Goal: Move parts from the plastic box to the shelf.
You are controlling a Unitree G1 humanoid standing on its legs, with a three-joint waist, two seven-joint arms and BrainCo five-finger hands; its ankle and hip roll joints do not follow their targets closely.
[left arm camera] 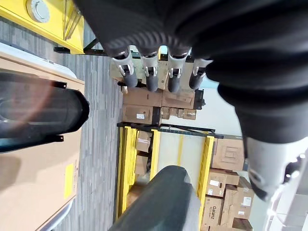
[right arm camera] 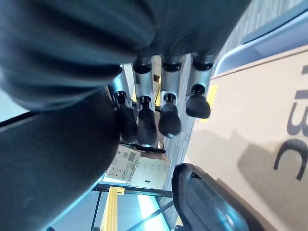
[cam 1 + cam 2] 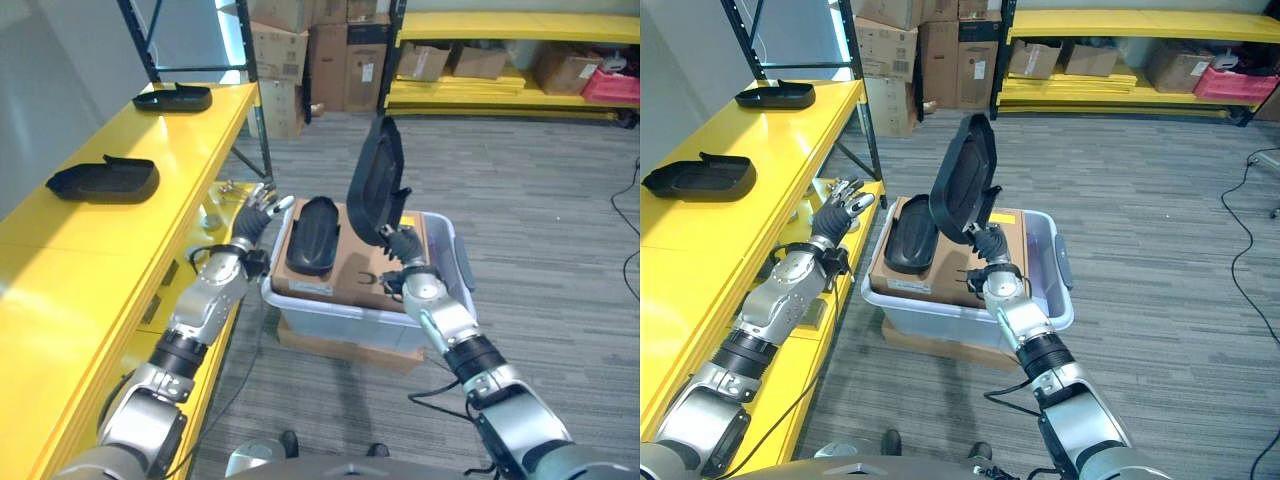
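right hand [image 3: 985,247] gripping black part [image 3: 965,178] upright above plastic box [image 3: 1065,280], left hand [image 3: 837,215] open beside shelf edge [image 3: 835,150]

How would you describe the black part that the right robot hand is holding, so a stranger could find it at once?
Find the grey plastic box on the floor beside the yellow shelf. Above its cardboard sheet, the right robot hand grips a black curved part by its lower edge. It stands raised and nearly upright, whereas the second black part lies flat on the cardboard and two shelf parts lie flat too.
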